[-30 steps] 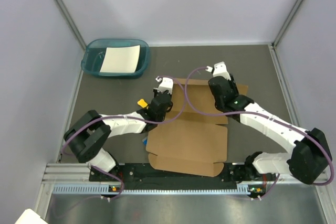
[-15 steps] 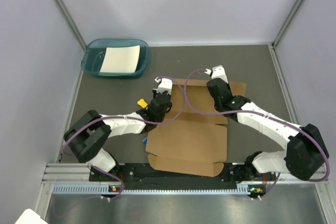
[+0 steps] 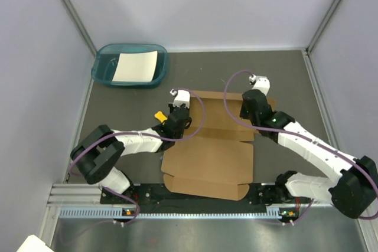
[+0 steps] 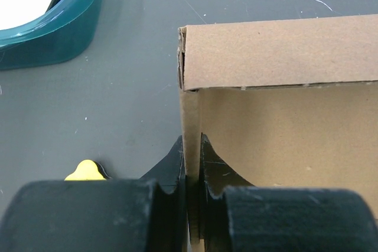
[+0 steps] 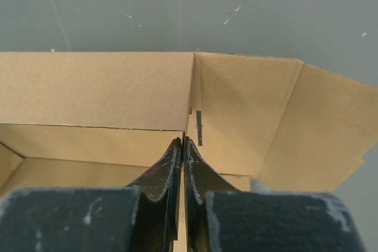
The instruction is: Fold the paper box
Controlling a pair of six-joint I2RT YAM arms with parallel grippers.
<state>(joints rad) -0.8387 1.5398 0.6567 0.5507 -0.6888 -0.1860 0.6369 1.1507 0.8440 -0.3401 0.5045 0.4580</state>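
Note:
The brown cardboard paper box [image 3: 209, 157] lies in the middle of the table, its far part raised into walls. My left gripper [image 3: 176, 115] is shut on the box's left side wall [image 4: 190, 134], seen edge-on between the fingers [image 4: 192, 151]. My right gripper [image 3: 253, 105] is shut on nothing, by the box's far right corner. The far wall [image 4: 277, 51] stands up and also shows in the right wrist view [image 5: 94, 90]. An outer flap [image 5: 319, 134] splays to the right.
A teal plastic tray [image 3: 104, 72] holding a white paper sheet [image 3: 134, 66] sits at the far left; its rim shows in the left wrist view [image 4: 65, 28]. A small yellow item [image 3: 159, 115] lies by the left gripper, also in the left wrist view [image 4: 85, 170]. Grey walls enclose the table.
My right gripper's fingers have moved slightly left and nearer to me, and the left gripper has barely moved. The box's side walls now stand up, with the far wall raised between them.

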